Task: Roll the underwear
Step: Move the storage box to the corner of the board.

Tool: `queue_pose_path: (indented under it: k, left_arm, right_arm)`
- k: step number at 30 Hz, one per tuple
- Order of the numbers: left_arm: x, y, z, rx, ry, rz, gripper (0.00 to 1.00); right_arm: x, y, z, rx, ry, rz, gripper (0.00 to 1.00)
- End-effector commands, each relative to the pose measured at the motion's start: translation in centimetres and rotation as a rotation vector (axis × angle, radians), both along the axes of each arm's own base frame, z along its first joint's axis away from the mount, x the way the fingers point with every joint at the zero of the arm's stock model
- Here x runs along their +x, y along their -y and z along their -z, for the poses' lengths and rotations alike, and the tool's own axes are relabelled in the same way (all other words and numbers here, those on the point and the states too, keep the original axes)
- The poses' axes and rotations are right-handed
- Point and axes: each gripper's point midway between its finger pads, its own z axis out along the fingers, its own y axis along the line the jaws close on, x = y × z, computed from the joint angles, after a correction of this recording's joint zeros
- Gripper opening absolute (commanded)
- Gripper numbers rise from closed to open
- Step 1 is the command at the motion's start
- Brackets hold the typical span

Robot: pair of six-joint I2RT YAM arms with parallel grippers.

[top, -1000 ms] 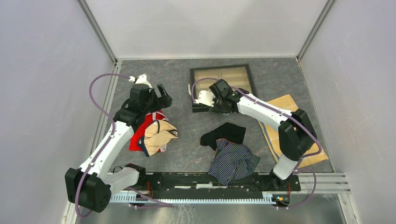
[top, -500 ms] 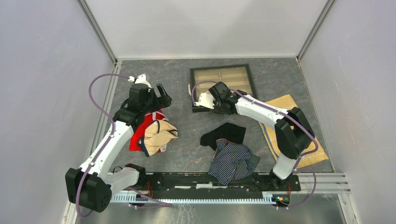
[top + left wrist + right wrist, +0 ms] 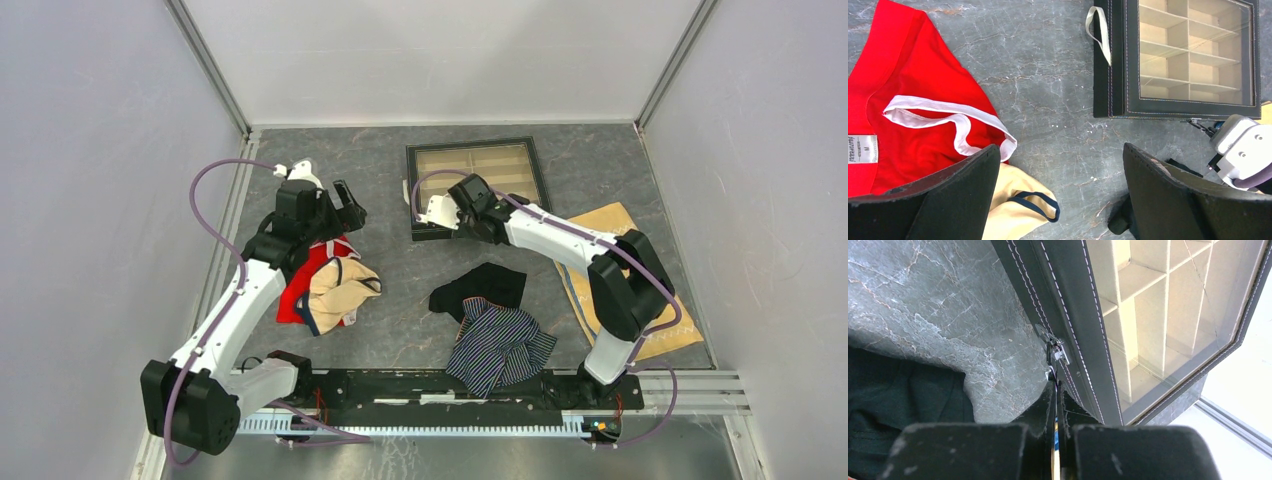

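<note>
The right end effector (image 3: 1055,385) is clenched at the metal pull (image 3: 1058,351) on the near rim of the box (image 3: 1068,300); pull gently, along the seam. The left end effector (image 3: 1060,150) hangs released. The striped underwear (image 3: 500,345) and the black underwear (image 3: 485,285) lie touching, near middle of the counter (image 3: 400,330).

The right gripper (image 3: 1055,387) has closed. Its jaws stood partly apart a second ago and now press together just below the metal zipper pull (image 3: 1058,353), at the middle of the near side of the black compartment box (image 3: 1083,305). The right arm (image 3: 560,235) has edged slightly left, elbow included.
</note>
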Motion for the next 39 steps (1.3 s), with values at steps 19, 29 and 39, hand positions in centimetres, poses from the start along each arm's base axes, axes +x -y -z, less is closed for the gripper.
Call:
queue_pose_path:
  k: [19, 29, 39]
  left_arm:
    - [0.0, -1.5, -1.6, -0.004, 0.075, -0.055, 0.97]
    - [-0.8, -4.3, -3.2, 0.034, 0.144, -0.178, 0.97]
    - [-0.8, -4.3, -2.9, 0.024, 0.135, -0.181, 0.97]
  right_arm:
    - [-3.8, -10.1, -2.9, 0.321, -0.072, -0.051, 0.01]
    - [-3.6, -14.7, -3.9, 0.402, -0.072, -0.012, 0.01]
    - [-3.7, -15.4, -5.4, 0.461, -0.095, -0.038, 0.0]
